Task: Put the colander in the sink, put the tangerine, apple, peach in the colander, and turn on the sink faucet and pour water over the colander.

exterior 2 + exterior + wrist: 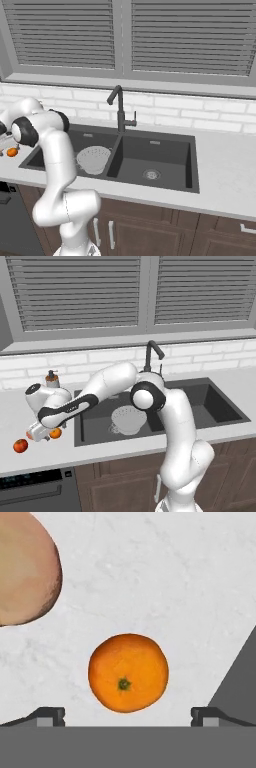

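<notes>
The gripper (128, 716) is spread wide and holds nothing, hanging directly above the small bright orange round tangerine (128, 673), which lies on the pale marbled counter (165, 577) between the two dark fingertips (50, 714). The pale tan-pink roundish peach (22, 567) sits close beside the hand. Closing off-centre risks rolling the tangerine away, and descending askew risks nudging the peach.

Colander (129, 420) in sink (220, 401); tangerine (55, 432) on counter (30, 456) left.
</notes>
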### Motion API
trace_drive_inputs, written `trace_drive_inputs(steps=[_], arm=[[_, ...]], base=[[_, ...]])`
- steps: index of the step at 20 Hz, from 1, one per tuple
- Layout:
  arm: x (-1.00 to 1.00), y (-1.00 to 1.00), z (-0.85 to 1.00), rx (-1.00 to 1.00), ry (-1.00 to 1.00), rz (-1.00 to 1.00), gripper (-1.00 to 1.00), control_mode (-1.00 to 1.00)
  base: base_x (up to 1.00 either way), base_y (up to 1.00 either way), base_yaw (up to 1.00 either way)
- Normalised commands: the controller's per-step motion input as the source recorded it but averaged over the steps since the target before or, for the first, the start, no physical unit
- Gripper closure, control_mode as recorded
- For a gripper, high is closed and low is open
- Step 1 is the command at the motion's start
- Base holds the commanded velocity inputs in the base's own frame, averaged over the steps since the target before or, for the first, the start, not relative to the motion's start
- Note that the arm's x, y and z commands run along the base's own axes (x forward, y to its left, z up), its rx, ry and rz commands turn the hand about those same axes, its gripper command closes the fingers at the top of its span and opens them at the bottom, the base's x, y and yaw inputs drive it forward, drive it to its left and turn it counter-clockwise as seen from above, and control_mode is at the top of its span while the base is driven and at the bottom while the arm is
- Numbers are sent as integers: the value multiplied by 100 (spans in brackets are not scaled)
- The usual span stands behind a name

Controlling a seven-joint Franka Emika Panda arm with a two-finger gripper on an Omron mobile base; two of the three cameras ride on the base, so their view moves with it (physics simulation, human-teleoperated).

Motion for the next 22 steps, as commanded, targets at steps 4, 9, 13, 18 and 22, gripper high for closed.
trace_drive_inputs(steps=[4,9,13,18,22], arm=[[12,0,-22,-1,0,0,-100,-100],[10,0,-19,0,0,0,-100,-100],[0,-11,-25,0,0,0,-100,-100],[0,-10,-25,0,0,0,100,-100],[0,-9,-14,0,0,0,100,-100]], base=[[0,0,0],[0,0,0],[0,0,0],[0,0,0],[0,0,0]])
